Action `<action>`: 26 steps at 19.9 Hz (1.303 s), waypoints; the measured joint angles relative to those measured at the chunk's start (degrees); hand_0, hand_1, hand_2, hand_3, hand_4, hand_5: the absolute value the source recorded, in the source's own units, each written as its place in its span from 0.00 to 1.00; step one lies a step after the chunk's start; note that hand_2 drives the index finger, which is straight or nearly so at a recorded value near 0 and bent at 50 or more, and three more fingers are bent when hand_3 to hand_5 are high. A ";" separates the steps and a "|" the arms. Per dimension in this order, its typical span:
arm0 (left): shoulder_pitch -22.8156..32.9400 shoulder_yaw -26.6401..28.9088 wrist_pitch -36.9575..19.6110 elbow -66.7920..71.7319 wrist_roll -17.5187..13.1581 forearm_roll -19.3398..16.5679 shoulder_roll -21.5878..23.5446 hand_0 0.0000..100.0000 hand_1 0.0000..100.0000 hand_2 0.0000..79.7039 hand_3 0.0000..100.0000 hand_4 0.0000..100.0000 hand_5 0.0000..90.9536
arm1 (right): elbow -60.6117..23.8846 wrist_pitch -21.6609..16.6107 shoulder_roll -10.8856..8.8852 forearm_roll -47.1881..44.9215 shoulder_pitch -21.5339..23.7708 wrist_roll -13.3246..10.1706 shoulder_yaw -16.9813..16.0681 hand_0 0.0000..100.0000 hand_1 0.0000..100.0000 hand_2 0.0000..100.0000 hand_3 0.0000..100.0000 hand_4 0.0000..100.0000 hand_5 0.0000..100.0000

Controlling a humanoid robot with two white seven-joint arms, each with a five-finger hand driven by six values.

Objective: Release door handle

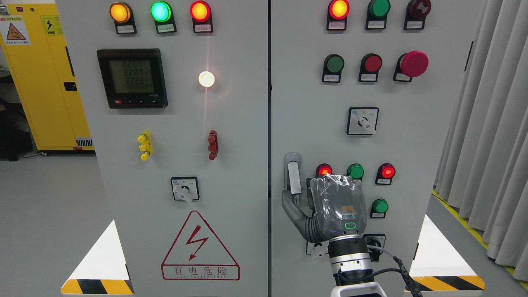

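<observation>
The silver door handle (pixel 293 175) sits upright at the left edge of the right cabinet door (pixel 416 136). My right hand (pixel 307 198), wrapped in clear plastic, comes up from the bottom edge and lies against the door just right of the handle. Its grey thumb (pixel 290 208) hooks round the handle's lower end from the left, and the other fingers (pixel 310 190) curl in from the right, so the handle's tip sits between them. The palm hides the fingertips. My left arm does not show.
Around the hand are lit red and green buttons (pixel 355 171), a green button (pixel 379 206) and a rotary switch (pixel 373 241) partly behind the wrist. The left door (pixel 231 173) carries a meter, toggles and a warning triangle. Curtains hang at the right; a yellow cabinet (pixel 41 82) stands far left.
</observation>
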 measured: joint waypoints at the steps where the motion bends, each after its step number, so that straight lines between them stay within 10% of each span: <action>1: 0.00 0.00 0.00 0.00 0.00 0.00 0.00 0.12 0.56 0.00 0.00 0.00 0.00 | 0.00 0.02 0.00 -0.01 -0.01 -0.01 0.00 0.54 0.29 0.98 1.00 1.00 1.00; 26: 0.00 -0.01 -0.01 0.00 0.00 0.00 0.00 0.12 0.56 0.00 0.00 0.00 0.00 | -0.86 0.21 0.00 -0.06 0.35 -0.66 -0.37 0.59 0.33 0.98 1.00 1.00 1.00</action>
